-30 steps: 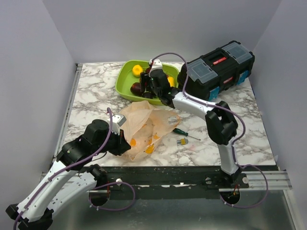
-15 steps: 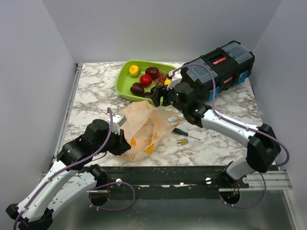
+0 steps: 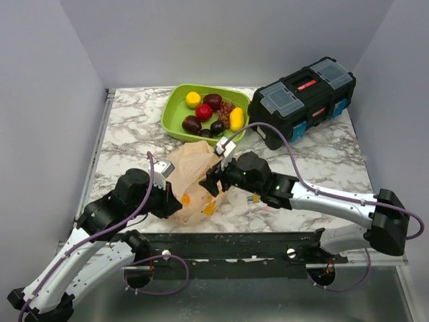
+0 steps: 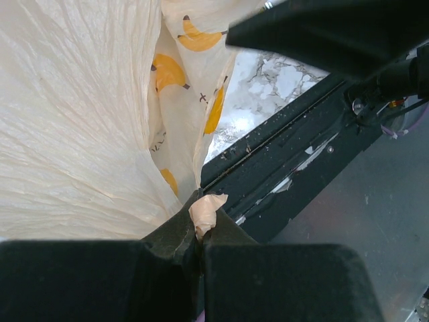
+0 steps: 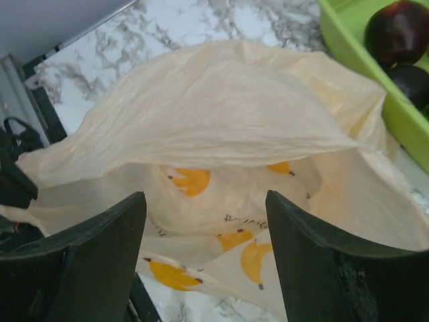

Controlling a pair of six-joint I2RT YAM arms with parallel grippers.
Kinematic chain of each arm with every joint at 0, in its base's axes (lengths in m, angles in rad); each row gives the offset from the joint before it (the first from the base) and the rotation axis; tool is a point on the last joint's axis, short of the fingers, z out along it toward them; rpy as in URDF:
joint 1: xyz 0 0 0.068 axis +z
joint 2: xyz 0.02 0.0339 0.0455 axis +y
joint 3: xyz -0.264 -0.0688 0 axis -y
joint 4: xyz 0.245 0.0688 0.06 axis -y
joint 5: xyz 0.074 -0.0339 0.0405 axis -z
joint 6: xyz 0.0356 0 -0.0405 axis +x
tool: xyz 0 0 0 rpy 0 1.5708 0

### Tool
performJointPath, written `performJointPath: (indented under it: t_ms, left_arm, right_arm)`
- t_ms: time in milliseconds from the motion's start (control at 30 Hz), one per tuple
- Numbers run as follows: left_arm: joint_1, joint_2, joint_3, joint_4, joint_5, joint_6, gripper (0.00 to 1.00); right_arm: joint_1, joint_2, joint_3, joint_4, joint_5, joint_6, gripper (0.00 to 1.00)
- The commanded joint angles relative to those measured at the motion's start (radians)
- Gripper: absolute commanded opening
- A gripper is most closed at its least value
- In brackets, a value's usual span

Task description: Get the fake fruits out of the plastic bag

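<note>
Marble table: bag, tray, toolbox

I work in a robot test cell, a lab rather than a home. Plain grey walls box in a marble-patterned bench on three sides. My arms are bolted to a black metal rail at its near edge, purple cables looping loose. The props are toy fruits in a lime-green tray beside a black toolbox.

- bag: thin, crinkly, translucent plastic
- fruits: smooth, glossy, probably plastic
- tray at the table's far edge: smooth plastic
- table: polished, marble-patterned
- toolbox: matt black plastic
</note>
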State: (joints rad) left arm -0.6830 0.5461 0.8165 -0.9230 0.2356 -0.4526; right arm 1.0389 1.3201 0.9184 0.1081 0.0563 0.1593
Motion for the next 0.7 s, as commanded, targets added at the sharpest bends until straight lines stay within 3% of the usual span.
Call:
performJointPath:
  t_ms: [0, 200, 433, 533, 667]
  left_arm:
    - [-0.005, -0.015, -0.002, -0.007, -0.024, 0.000, 0.00]
    - [-0.004, -0.024, -0.002, -0.007, -0.028, 0.000, 0.00]
    - [-0.005, -0.041, -0.002, -0.005, -0.035, -0.001, 0.00]
    - [-0.005, -0.051, -0.002, -0.005, -0.042, -0.005, 0.00]
    - [-0.004, -0.052, -0.002, -0.005, -0.044, -0.006, 0.00]
  right_arm:
    - [0.075, 0.029, -0.034, -0.032, 0.084, -0.048, 0.75]
    - [0.219, 0.174, -0.043, 0.055, 0.346, -0.117, 0.74]
    - [0.222, 0.384, -0.041, 0.434, 0.565, -0.064, 0.80]
    - [0.209, 0.482, 0.050, 0.436, 0.677, 0.069, 0.82]
    - [0.178, 0.534, 0.069, 0.478, 0.560, 0.287, 0.80]
